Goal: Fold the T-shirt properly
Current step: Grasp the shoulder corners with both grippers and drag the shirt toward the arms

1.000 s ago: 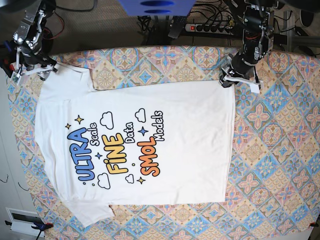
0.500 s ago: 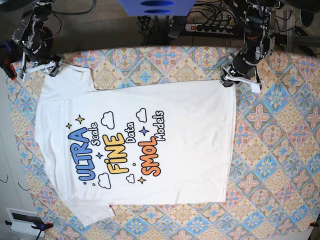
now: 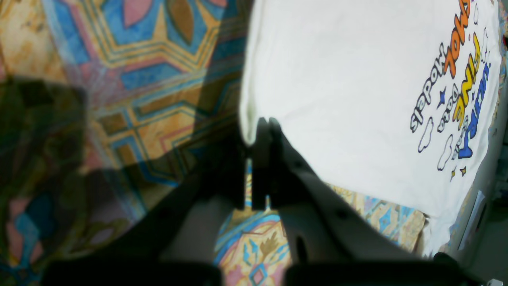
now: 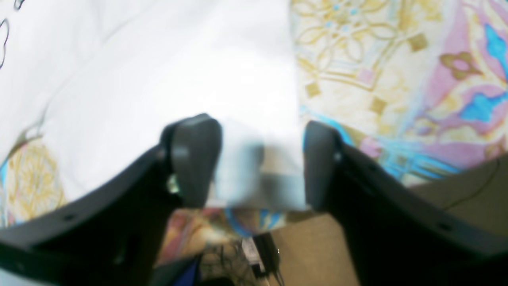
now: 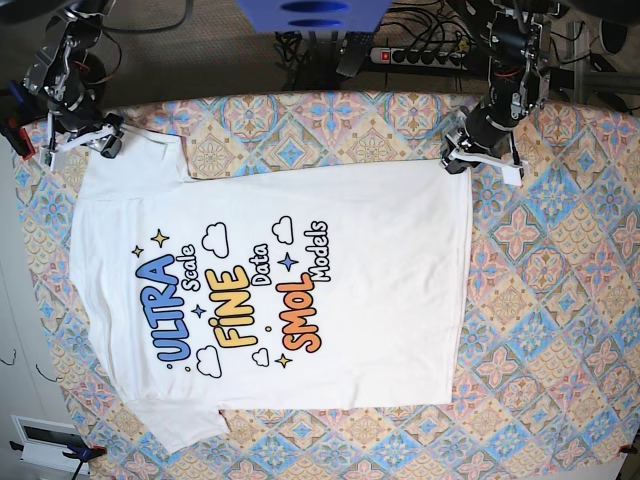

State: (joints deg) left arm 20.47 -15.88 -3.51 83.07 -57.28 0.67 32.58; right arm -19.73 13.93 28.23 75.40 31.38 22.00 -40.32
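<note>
In the left wrist view, the left gripper (image 3: 265, 131) has its two dark fingers pressed together on a corner of the white T-shirt (image 3: 349, 87), so it is closed on the cloth. The fingers cover the very edge of this corner, and a dark shadow lies over the patterned tablecloth (image 3: 158, 111) on the left side. The printed letters appear far away and upside down, so they are hard to read here.

In the right wrist view, the right gripper (image 4: 260, 159) stands with its jaws apart, and a blurred piece of the T-shirt (image 4: 158, 79) lies between them. The cloth near the fingertips is out of focus, so it is not clear whether the fingers (image 4: 194, 155) touch it. The tablecloth (image 4: 397, 79) shows on the right.

In the base view, the T-shirt (image 5: 380, 250) lies flat on the tablecloth (image 5: 540, 320), print side up. The left gripper (image 5: 462, 158) sits at the upper right corner of the shirt, at its hem. The right gripper (image 5: 80, 140) is at the upper left, by the sleeve; the arm above it is cut off by the picture edge.
</note>
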